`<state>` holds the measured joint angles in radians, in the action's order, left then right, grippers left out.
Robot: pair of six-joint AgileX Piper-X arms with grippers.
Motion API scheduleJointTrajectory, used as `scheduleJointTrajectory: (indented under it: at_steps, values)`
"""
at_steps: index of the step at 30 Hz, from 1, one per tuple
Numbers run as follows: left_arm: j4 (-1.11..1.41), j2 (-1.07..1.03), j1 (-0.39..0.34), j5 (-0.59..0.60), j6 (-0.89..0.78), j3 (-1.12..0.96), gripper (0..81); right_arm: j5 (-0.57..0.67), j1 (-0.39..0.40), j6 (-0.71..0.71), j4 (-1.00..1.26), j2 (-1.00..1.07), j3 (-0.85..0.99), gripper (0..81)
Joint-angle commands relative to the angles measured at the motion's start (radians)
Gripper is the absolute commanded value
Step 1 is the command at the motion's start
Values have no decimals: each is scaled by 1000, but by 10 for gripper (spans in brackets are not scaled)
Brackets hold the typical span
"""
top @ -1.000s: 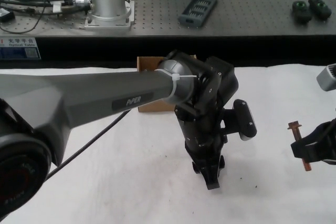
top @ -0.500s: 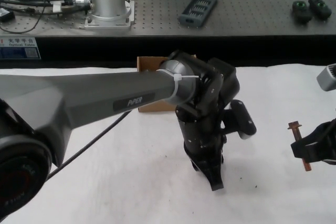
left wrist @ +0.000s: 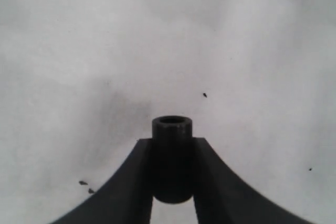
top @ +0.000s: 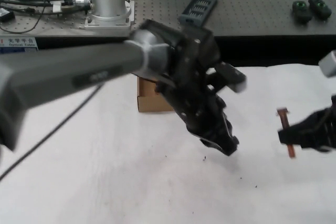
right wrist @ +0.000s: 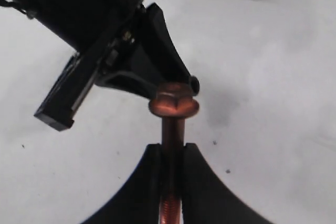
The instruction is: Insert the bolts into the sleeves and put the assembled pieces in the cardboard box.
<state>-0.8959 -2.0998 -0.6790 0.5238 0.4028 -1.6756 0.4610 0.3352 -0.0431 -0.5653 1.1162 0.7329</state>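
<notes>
- The left gripper (top: 227,142) has its fingers pinched on the sides of a black sleeve (left wrist: 172,161). The open bore sticks out past the fingertips, out over the white cloth (top: 105,182).
- The right gripper (top: 295,135) is clamped on the shank of a copper bolt (right wrist: 172,127). The flanged head pokes out beyond the fingertips, and in the high view the threaded end hangs below them.
- Here's the bit that matters: the bolt's long axis is roughly upright with the head on top, and it sits off to the right of the sleeve with a clear gap between them.
- I reckon the threaded tip has to line up with the bore. As it is, the head end is nearer the left gripper, so one of them needs re-angling first.
- The cardboard box (top: 149,99) sits behind the left arm. I can't tell what's inside.
</notes>
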Motion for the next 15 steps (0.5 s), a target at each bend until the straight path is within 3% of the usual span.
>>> scheduleJointTrajectory:
  at_steps: [1,8,15]
  values:
    - [60,104,37,102,-37,96,6,115,-7,62,134,-14,2,43]
    - [420,324,63,201,-163,452,6,240,-10,251,458,-14,-50,43]
    - [1076,518,62,221,-528,853,6,244,-6,711,1099,-14,-296,43]
